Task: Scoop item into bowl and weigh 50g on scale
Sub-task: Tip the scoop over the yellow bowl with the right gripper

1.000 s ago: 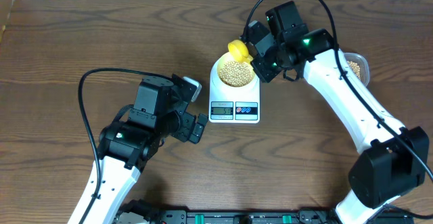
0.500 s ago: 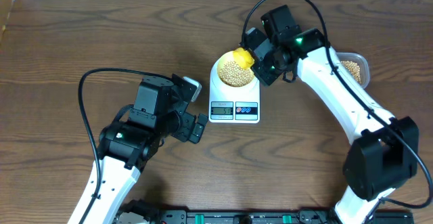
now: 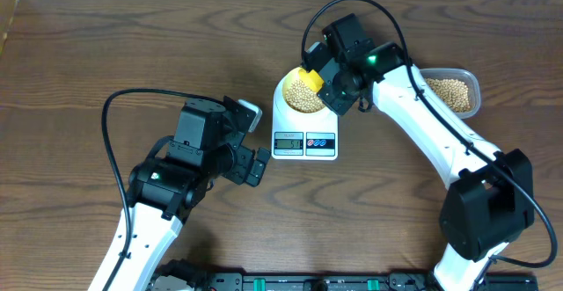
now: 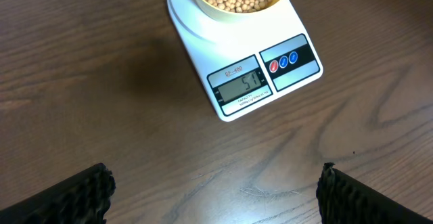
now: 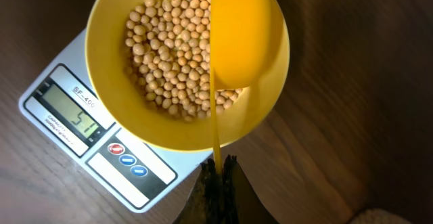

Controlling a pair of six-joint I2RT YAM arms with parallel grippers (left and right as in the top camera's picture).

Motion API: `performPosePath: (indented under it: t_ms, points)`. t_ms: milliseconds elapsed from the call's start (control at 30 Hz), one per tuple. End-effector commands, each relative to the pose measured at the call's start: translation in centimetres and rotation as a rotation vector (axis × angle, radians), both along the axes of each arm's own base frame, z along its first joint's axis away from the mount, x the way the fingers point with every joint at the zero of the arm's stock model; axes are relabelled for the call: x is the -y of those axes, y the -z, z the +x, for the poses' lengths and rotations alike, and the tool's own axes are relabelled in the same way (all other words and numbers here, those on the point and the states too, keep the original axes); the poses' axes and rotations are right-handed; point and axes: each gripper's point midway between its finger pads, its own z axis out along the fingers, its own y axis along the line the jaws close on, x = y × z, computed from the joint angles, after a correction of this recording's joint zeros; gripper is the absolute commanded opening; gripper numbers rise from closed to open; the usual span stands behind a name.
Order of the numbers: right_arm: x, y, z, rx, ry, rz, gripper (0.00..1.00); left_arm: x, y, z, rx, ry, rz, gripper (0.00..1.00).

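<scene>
— What is written on the scale (image 4: 203, 55)?
— "51" is shown on its LCD display (image 4: 242, 87). "SF-400" is printed in small letters at 12 o'clock of the digits.
— Is anything else marked?
— Coloured symbols are seen on the buttons (image 4: 283, 61), at 3 o'clock of the display. No lettering can be read there.

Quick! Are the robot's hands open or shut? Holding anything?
Left gripper: open, holding nothing.
Right gripper: shut on the yellow scoop, over the bowl.
</scene>
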Motion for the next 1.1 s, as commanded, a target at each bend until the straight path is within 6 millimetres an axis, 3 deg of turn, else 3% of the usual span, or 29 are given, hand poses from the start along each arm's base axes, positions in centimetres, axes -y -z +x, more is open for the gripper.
performPosePath:
  t_ms: [0, 233, 500, 1067]
  points:
    - [0.7, 0.9, 0.6, 0.018, 0.008, -0.074, 0.01, 0.0, -0.1, 0.0, 0.000, 0.002, -0.006, 0.98]
    - [0.1, 1.3, 0.1, 0.003, -0.009, -0.075, 0.01, 0.0, -0.1, 0.0, 0.000, 0.002, -0.006, 0.98]
    - [-2.1, 1.4, -1.3, -0.038, -0.065, -0.012, 0.01, 0.0, -0.1, 0.0, 0.000, 0.002, -0.006, 0.98]
    - [-2.3, 1.4, -1.4, -0.048, -0.044, 0.005, 0.01, 0.0, -0.1, 0.0, 0.000, 0.002, -0.006, 0.98]
